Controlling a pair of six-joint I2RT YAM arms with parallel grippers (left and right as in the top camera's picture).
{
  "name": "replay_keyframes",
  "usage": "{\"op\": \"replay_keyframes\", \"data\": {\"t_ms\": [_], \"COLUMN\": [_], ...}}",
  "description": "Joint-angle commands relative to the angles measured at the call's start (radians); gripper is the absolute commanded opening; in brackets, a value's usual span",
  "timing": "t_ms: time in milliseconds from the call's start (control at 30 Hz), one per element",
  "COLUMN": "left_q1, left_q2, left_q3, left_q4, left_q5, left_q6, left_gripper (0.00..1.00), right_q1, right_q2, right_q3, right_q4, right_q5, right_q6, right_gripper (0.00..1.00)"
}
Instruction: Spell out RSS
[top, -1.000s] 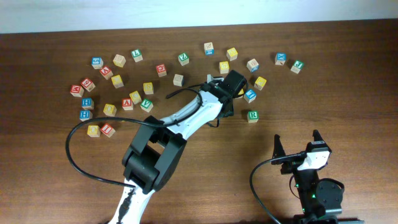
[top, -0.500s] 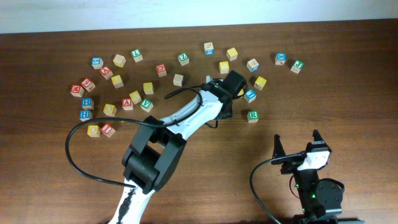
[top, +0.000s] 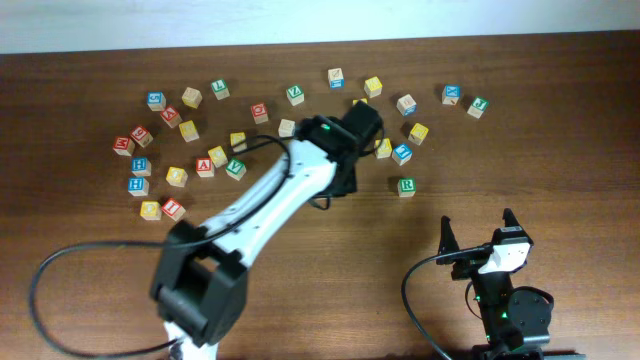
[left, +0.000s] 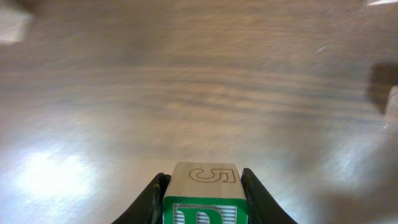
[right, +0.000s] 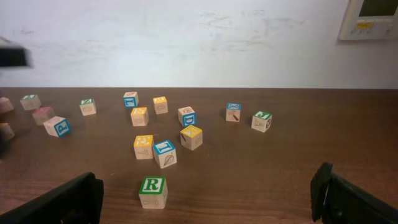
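Observation:
The white cube with a green R (top: 406, 186) stands alone on the table; it also shows in the right wrist view (right: 153, 190), just ahead of my open, empty right gripper (right: 205, 202), which sits near the front edge (top: 480, 240). Yellow-faced cubes (top: 383, 148) (top: 418, 132) (top: 373, 86) lie behind it, and show in the right wrist view (right: 143, 147) (right: 191, 137). My left gripper (top: 355, 122) is shut on a wooden cube (left: 205, 186) with a green-bordered face and an engraved 5 on top, held above the table. Its green letter is cut off.
Several red, blue, green and yellow lettered cubes are scattered across the back of the table, in a cluster at the left (top: 170, 150) and more at the right (top: 452, 95). A blue cube (top: 402, 154) sits next to the yellow ones.
My left arm has swung left and toward the front with its cube, uncovering a yellow cube beside the blue one. The right arm has not moved.

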Motion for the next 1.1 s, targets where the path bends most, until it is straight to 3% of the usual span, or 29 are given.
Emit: {"op": "replay_keyframes", "data": {"t_ms": [0, 267, 433, 600, 833, 967, 1067], "left_q1": [0.070, 0.190, 0.239, 0.383, 0.640, 0.658, 0.658], "left_q2": [-0.069, -0.077, -0.115, -0.210, -0.227, -0.227, -0.226], "left_q3": [0.012, 0.008, 0.008, 0.008, -0.066, -0.214, -0.319], "left_q4": [-0.132, -0.299, -0.309, -0.296, -0.294, -0.156, -0.043], "left_q5": [-0.053, -0.037, 0.032, 0.032, 0.048, 0.145, 0.164], "left_q6": [-0.009, 0.053, 0.108, 0.108, 0.145, 0.273, 0.274], "left_gripper": [0.29, 0.33, 0.31, 0.36, 0.54, 0.64, 0.90], "right_q1": [-0.007, -0.007, -0.007, -0.007, -0.007, -0.007, -0.007], "right_q2": [-0.006, -0.006, -0.006, -0.006, -0.006, -0.006, -0.006], "right_q3": [-0.006, -0.006, -0.006, -0.006, -0.006, -0.006, -0.006], "right_q4": [-0.004, -0.004, -0.004, -0.004, -0.004, -0.004, -0.004], "right_q5": [0.008, 0.008, 0.008, 0.008, 0.008, 0.008, 0.008], "right_q6": [-0.004, -0.004, -0.004, -0.004, -0.004, -0.004, -0.004], "right_gripper": [0.98, 0.98, 0.99, 0.98, 0.98, 0.98, 0.98]}}
